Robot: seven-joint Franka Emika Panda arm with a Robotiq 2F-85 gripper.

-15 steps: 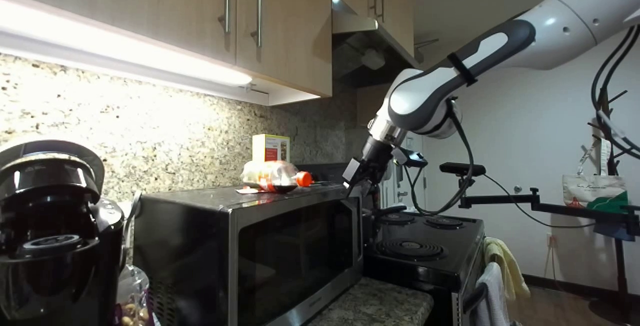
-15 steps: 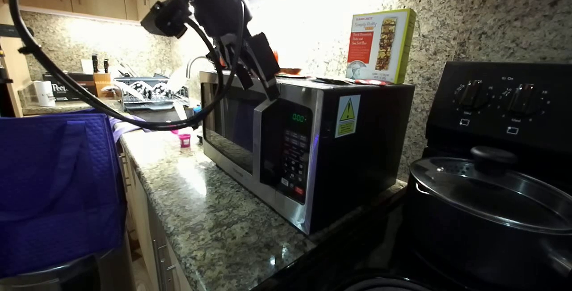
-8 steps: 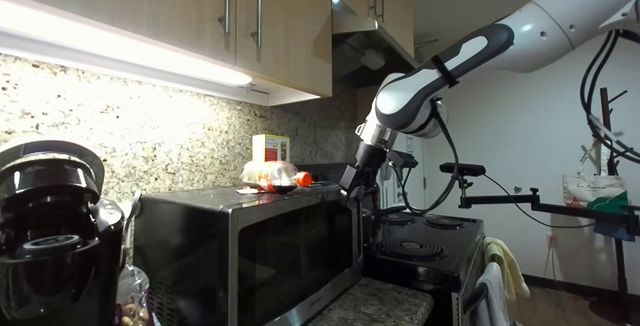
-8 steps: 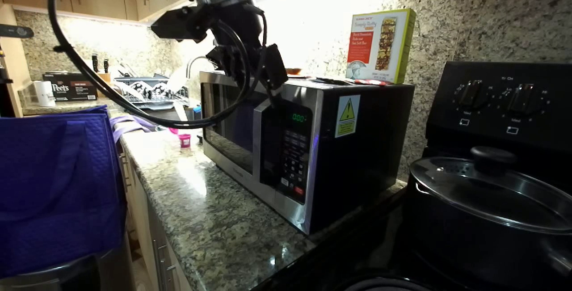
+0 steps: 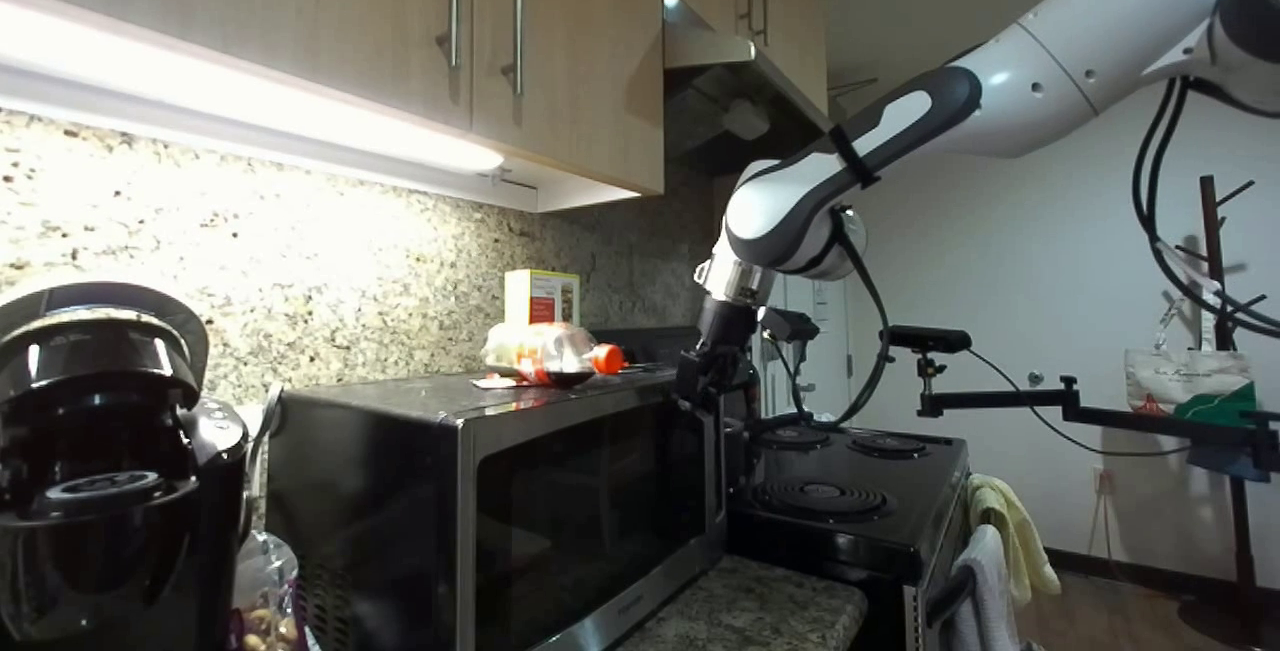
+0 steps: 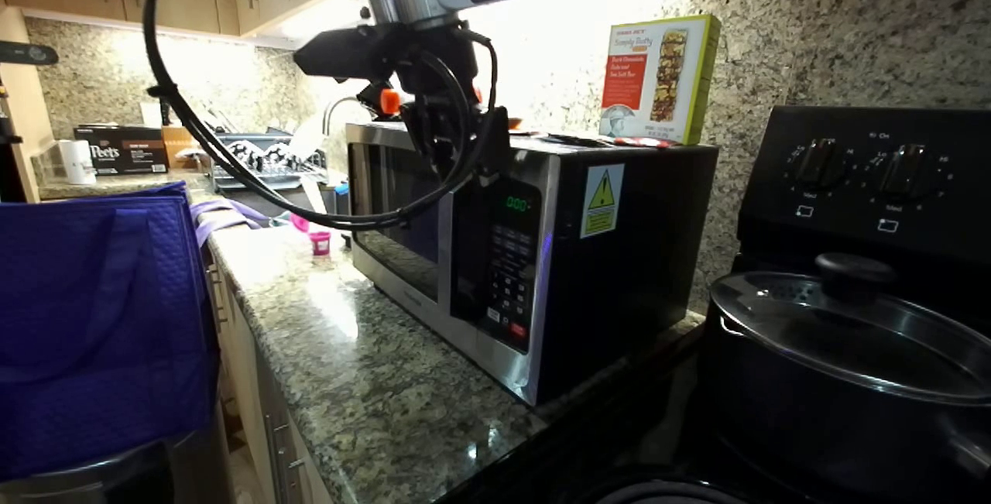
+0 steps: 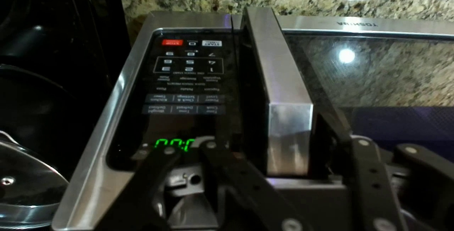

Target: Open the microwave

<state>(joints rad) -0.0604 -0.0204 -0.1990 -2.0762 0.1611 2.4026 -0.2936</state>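
gripper (image 6: 467,169): spread astride microwave (image 6: 534,256) handle (image 7: 285,85), lower middle of wrist view. likely hazard: closing too shallowly on the handle's end, then slipping off mid-pull.

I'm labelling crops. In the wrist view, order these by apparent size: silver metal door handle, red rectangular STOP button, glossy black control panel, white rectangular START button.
1. Glossy black control panel
2. Silver metal door handle
3. Red STOP button and white START button, too alike to rank
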